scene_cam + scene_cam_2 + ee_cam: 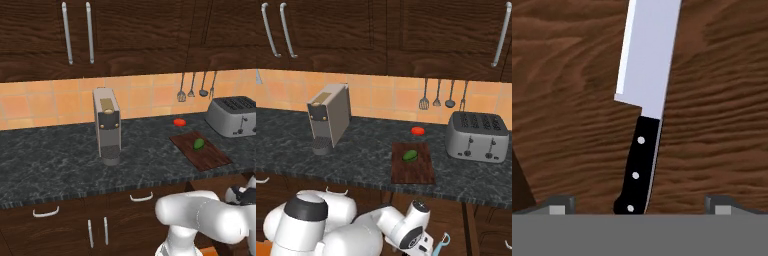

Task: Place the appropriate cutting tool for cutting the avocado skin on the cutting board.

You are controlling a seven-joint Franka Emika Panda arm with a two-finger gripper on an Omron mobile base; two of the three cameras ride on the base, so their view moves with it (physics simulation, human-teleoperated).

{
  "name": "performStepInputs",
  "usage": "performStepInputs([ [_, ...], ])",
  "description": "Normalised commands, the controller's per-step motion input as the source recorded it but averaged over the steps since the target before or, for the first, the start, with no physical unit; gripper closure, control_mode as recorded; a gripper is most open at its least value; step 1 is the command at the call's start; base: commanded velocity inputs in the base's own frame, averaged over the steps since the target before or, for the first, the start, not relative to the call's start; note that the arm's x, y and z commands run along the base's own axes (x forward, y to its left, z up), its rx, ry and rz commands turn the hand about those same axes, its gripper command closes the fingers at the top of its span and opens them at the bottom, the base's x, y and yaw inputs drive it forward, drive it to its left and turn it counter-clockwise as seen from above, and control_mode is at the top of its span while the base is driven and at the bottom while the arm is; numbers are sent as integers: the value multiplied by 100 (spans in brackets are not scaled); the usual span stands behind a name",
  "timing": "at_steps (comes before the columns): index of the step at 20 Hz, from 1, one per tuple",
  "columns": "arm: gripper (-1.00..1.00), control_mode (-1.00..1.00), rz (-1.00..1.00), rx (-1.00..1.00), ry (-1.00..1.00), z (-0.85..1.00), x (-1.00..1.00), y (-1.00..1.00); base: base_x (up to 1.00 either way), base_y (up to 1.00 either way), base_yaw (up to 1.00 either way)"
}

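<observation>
dark granite counter (pixel 356 155) carries the cutting board (pixel 413 170) near its front edge, the avocado (pixel 410 155) resting on the board's far half. open counter lies between board and coffee machine (pixel 328 117); toaster (pixel 477 135) stands just right. gripper (pixel 640 206) hangs spread wide over a knife (pixel 643 107), fingers either side of the black handle, untouched, on brown wood.

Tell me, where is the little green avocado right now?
The avocado lies on the cutting board on the dark counter, between the coffee machine on the left and the toaster on the right.
</observation>
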Motion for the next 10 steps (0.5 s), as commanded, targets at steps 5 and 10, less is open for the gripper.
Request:
performStepInputs([
  [5, -100, -100, -1, 0, 0, -38, 1, 9, 0, 0, 0],
  [10, -100, -100, 0, 0, 1, -37, 3, 15, 0, 0, 0],
])
